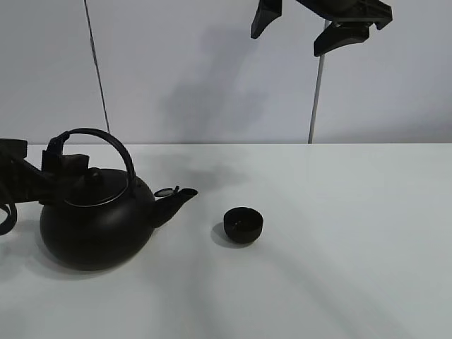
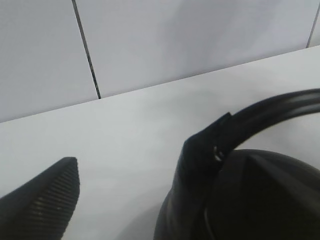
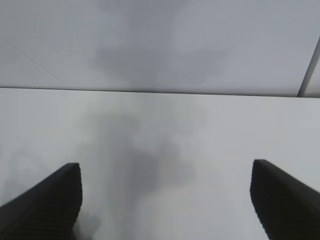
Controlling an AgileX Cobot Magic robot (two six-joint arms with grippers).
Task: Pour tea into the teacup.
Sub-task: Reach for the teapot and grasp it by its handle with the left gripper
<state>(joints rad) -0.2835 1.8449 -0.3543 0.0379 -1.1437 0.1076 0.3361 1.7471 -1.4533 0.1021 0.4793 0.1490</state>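
The small matte-black teacup (image 1: 244, 224) stands on the white table (image 1: 339, 233), just right of the kettle's spout (image 1: 176, 198). The big black kettle (image 1: 95, 226) with its arched handle (image 1: 106, 138) sits at the left. My left gripper (image 1: 67, 161) is at the left base of the handle. In the left wrist view (image 2: 130, 155) one finger (image 2: 47, 197) stands apart and the other (image 2: 192, 165) lies against the handle (image 2: 280, 102); the handle's base shows between them. My right gripper (image 1: 287, 41) hangs open and empty high above the table; it also shows in the right wrist view (image 3: 165, 170).
A white wall (image 1: 212, 70) with dark vertical seams (image 1: 95, 70) rises behind the table. The teacup does not show in either wrist view.
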